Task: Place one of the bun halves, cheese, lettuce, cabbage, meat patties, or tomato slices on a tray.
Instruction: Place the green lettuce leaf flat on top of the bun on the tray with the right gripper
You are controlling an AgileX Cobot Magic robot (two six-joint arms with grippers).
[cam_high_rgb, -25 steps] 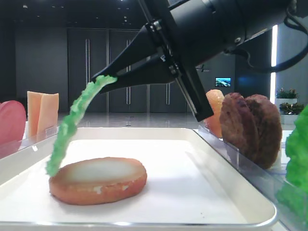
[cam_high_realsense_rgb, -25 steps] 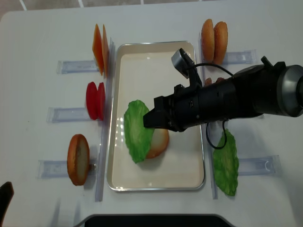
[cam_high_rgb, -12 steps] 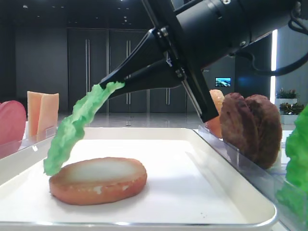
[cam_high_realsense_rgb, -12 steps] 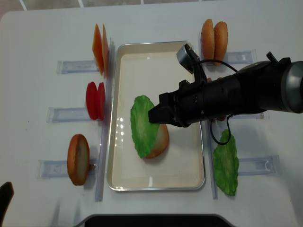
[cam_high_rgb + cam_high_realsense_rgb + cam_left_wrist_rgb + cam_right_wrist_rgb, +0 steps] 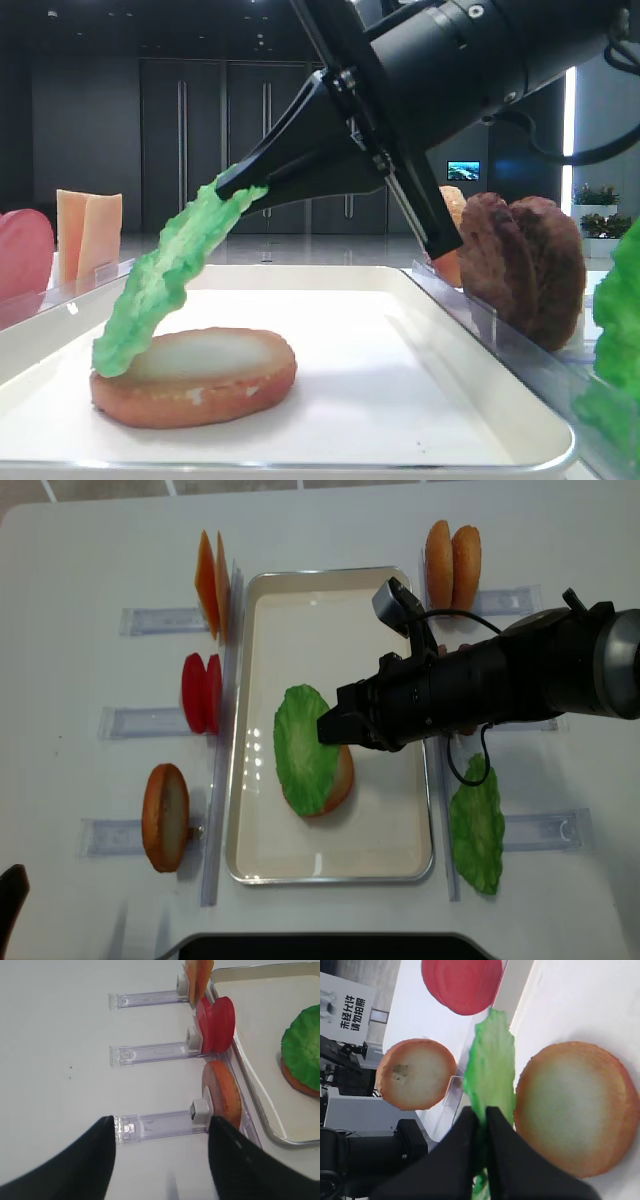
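My right gripper (image 5: 326, 728) is shut on the edge of a ruffled green lettuce (image 5: 304, 744) leaf, its black tips (image 5: 240, 186) pinching the leaf's upper end. The lettuce (image 5: 168, 272) hangs slanted, and its lower end touches a bun half (image 5: 195, 385) lying pale face up on the off-white tray (image 5: 300, 610). In the right wrist view the lettuce (image 5: 492, 1062) sticks out from my gripper (image 5: 482, 1110) beside the bun half (image 5: 575, 1110). My left gripper (image 5: 161, 1121) stands open over a clear holder, left of the tray (image 5: 248, 1085).
On the left, clear holders carry cheese (image 5: 210, 583), tomato slices (image 5: 202, 692) and another bun half (image 5: 165, 815). On the right stand glossy buns (image 5: 452, 552), meat patties (image 5: 520, 265) and a second lettuce leaf (image 5: 477, 825). My right arm spans the tray's right rim.
My right gripper has carried the lettuce rightward over the bun half, so the leaf now covers most of it. The left gripper has not moved.
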